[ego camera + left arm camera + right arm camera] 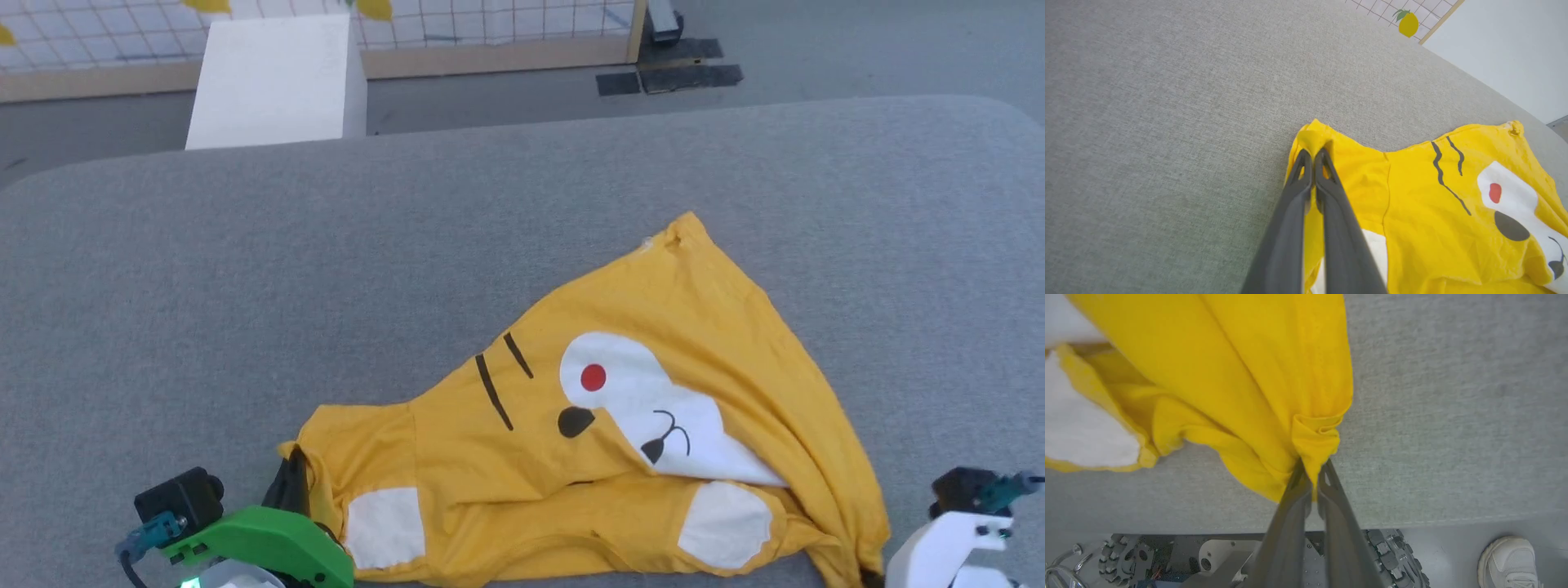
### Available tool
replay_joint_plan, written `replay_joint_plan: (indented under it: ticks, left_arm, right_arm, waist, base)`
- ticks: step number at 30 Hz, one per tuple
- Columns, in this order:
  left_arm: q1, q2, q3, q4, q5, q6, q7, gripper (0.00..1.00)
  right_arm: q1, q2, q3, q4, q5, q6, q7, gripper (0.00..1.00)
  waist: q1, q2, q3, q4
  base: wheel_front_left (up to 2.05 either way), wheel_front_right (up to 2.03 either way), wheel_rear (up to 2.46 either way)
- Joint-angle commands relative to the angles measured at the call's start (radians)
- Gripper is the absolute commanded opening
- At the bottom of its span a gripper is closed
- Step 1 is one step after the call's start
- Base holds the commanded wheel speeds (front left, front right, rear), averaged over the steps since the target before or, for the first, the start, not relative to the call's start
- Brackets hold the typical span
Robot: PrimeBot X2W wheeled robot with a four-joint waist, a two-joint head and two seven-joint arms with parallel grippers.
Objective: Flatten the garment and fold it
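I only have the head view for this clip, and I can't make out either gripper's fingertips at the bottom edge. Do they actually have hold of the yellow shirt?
Observer: Yes for the left. In the left wrist view, the left gripper is shut on a corner of the garment, with yellow cloth pinched between its tips.
Operator: And the right?
Observer: In the right wrist view, the right gripper is shut on a bunched fold of yellow cloth near the front edge of the grey table.
Operator: Is anyone close by?
Observer: A white shoe is on the floor just past the table's edge, at that view's lower right.
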Motion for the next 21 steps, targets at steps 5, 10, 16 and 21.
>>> replay_joint_plan:
  ticks: [5, 10, 16, 21]
  left_arm:
    - [0.008, 0.008, 0.009, 0.018, -0.012, 0.006, -0.006, 0.0]
    - [0.011, 0.012, 0.021, 0.017, -0.015, 0.012, -0.017, 0.0]
    - [-0.012, 0.022, 0.007, 0.013, -0.004, 0.006, -0.012, 0.0]
    - [-0.044, 0.024, -0.011, -0.004, 0.004, 0.0, -0.005, 0.0]
  right_arm:
    - [-0.012, 0.038, -0.065, -0.002, 0.046, -0.001, -0.089, 1.0]
    - [-0.108, 0.07, -0.198, -0.115, 0.109, -0.001, -0.187, 1.0]
    - [-0.276, 0.083, -0.203, -0.166, 0.089, -0.001, -0.297, 1.0]
    - [-0.448, 0.077, -0.11, -0.061, 0.039, -0.001, -0.32, 1.0]
  waist:
    - [0.0001, -0.0001, -0.022, -0.001]
    - [0.0001, -0.0001, -0.028, 0.001]
    - [0.0001, -0.0001, -0.01, 0.018]
    - [0.0001, -0.0001, 0.038, 0.055]
  base:
    - [0.0, 0.0, 0.0]
    - [0.0, 0.0, 0.0]
    - [0.0, 0.0, 0.0]
    - [0.0, 0.0, 0.0]
